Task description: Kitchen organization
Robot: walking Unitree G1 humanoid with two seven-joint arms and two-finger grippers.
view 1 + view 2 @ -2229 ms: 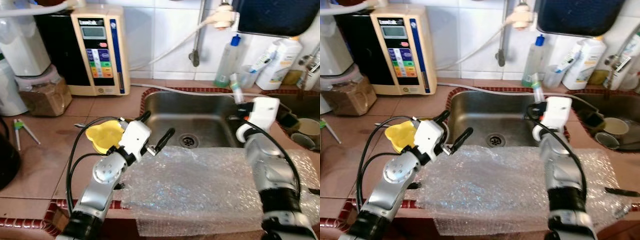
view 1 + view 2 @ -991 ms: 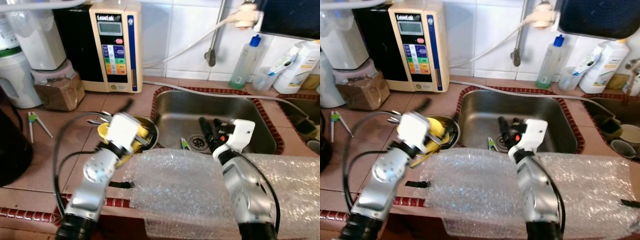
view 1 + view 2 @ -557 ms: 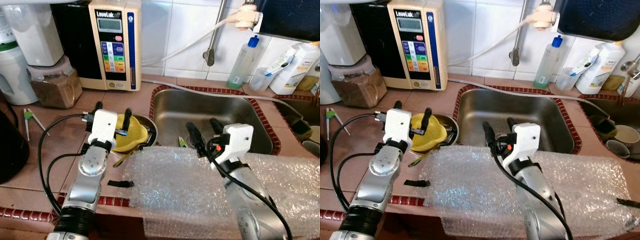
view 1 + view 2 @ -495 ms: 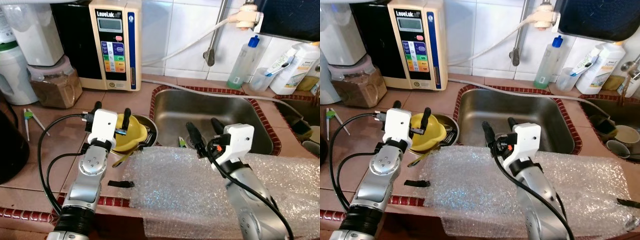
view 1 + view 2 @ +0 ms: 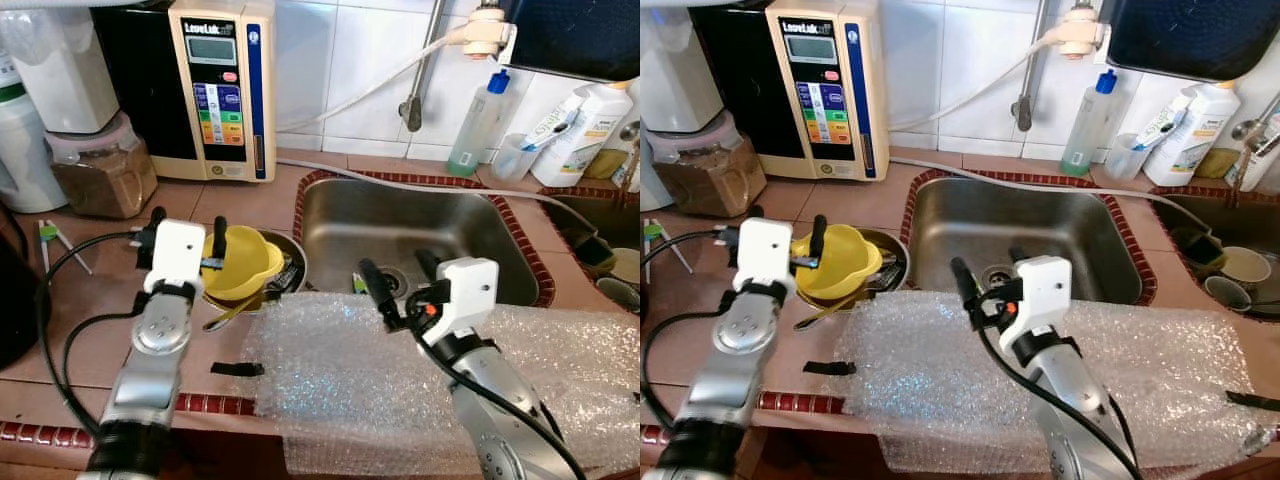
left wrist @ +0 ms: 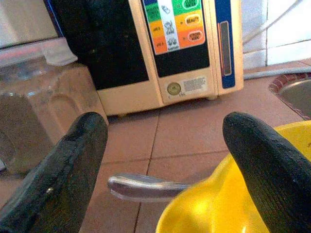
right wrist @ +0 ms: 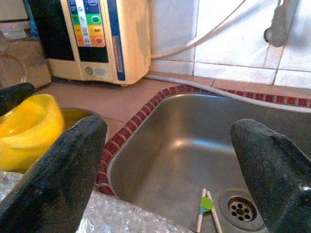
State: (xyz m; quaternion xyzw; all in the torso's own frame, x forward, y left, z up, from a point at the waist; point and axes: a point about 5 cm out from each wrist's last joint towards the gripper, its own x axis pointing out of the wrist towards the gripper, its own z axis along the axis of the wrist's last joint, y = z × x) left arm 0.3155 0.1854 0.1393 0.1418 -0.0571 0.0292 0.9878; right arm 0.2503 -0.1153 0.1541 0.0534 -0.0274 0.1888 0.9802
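Observation:
A yellow bowl sits inside a metal bowl with cutlery, on the tiled counter left of the steel sink. My left gripper is open just above the yellow bowl's left rim; one finger is over the bowl, the other over the counter. A spoon handle pokes out beside the bowl. My right gripper is open over the sink's front edge, holding nothing. A green-tipped utensil lies by the drain. A sheet of bubble wrap covers the counter's front edge under my right arm.
A cream water ioniser and a jar of brown contents stand at the back left. Bottles line the wall behind the sink. A black strip lies near the counter's edge. Green-handled tongs lie far left.
My left gripper swung from above the bubble wrap leftward to the yellow bowl. My right gripper drew back from the sink's far right to its front edge. The camera shifted too.

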